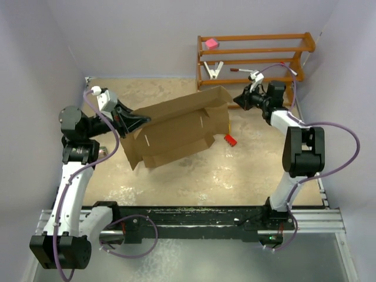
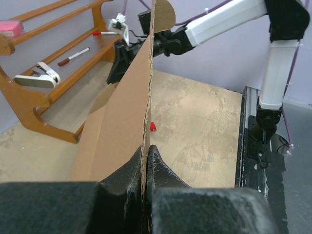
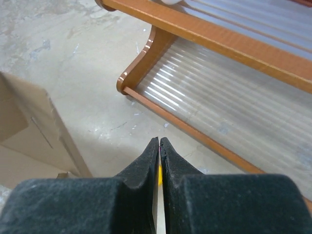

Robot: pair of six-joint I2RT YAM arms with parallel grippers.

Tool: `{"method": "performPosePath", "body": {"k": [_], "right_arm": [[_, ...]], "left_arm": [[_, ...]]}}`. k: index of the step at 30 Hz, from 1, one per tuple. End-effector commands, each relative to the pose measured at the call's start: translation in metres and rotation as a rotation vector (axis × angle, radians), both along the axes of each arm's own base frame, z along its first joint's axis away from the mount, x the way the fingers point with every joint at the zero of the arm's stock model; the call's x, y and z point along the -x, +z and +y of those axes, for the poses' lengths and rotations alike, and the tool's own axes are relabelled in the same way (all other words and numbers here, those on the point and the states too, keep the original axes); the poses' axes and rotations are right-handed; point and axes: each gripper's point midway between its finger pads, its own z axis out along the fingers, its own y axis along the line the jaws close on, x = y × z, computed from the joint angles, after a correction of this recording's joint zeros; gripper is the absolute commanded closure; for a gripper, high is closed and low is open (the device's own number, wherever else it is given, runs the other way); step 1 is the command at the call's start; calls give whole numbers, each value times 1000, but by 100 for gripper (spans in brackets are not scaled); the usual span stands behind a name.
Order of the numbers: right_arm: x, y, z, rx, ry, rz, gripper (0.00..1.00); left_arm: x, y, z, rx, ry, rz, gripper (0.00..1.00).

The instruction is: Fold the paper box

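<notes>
Paper box [image 1: 176, 132]: seen at the centre of the top view, held up over the table [image 1: 235, 170], partly folded, with flaps raised and its long axis slanted from lower left to upper right.
Left claw [image 1: 141, 120]: closed on the box's left edge. In the left wrist view a cardboard panel is pinched edge-on between the black fingers [image 2: 163, 170] and rises straight up the frame.
Right claw [image 1: 239, 98]: found right of centre in the top view, just beside the box's upper right corner. In its own view the fingers [image 3: 178, 165] are pressed together, and the cardboard is seen apart at lower left.
Wooden rack [image 1: 252, 53]: placed at the upper right, against the far wall.
Red block [image 1: 230, 140]: laid on the table just right of the box.
</notes>
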Motion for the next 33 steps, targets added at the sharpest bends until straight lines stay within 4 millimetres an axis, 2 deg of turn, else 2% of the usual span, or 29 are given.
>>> {"method": "performPosePath", "body": {"k": [1, 5, 9, 12, 18, 21, 26, 33], "right_arm": [[-2, 11, 21, -16, 64, -1, 93], [27, 5, 42, -44, 218, 18, 91], [56, 0, 54, -51, 342, 12, 87], [61, 3, 64, -51, 391, -10, 83], [74, 7, 90, -66, 505, -50, 66], [84, 10, 93, -79, 544, -66, 57], [107, 18, 94, -65, 605, -134, 49], [118, 19, 97, -69, 625, -157, 43]], "left_arm": [[14, 12, -4, 2, -49, -52, 96], [16, 12, -5, 0, -53, -59, 96], [17, 11, -6, 0, -62, -63, 96], [20, 11, -7, 2, -76, -66, 96], [26, 13, -8, 2, -81, -81, 96], [27, 14, -8, 1, -81, -88, 96], [27, 13, -8, 0, -82, -89, 96], [30, 13, -8, -4, -91, -102, 96]]}}
